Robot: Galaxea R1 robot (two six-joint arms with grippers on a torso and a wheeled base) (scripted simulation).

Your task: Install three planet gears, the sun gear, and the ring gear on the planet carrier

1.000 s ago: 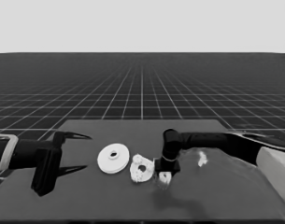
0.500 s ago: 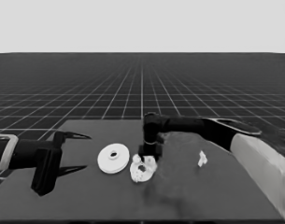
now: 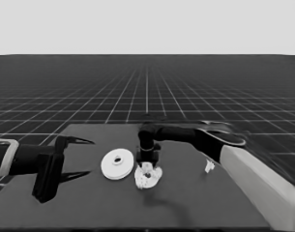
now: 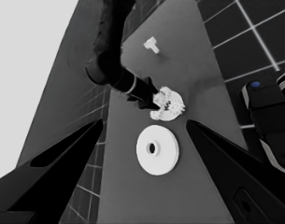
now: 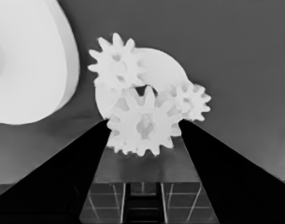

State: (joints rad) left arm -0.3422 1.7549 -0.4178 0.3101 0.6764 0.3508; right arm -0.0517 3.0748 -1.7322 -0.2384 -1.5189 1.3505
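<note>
My right gripper reaches in from the right and hangs just over the smaller round part, the planet carrier. In the right wrist view the right gripper is shut on the sun gear held over the carrier's near side. Three planet gears sit on the carrier. The larger round part, the ring gear, lies flat just left of it. My left gripper waits open over the table's left end, holding nothing.
A thin white piece lies alone on the table's right side, also seen in the left wrist view. Dark machinery with blue lights stands past the table's edge. My right arm's pale grey part fills the lower right.
My right gripper has carried a gear leftward from the table's middle right to above the smaller round part. The left arm has not moved.
</note>
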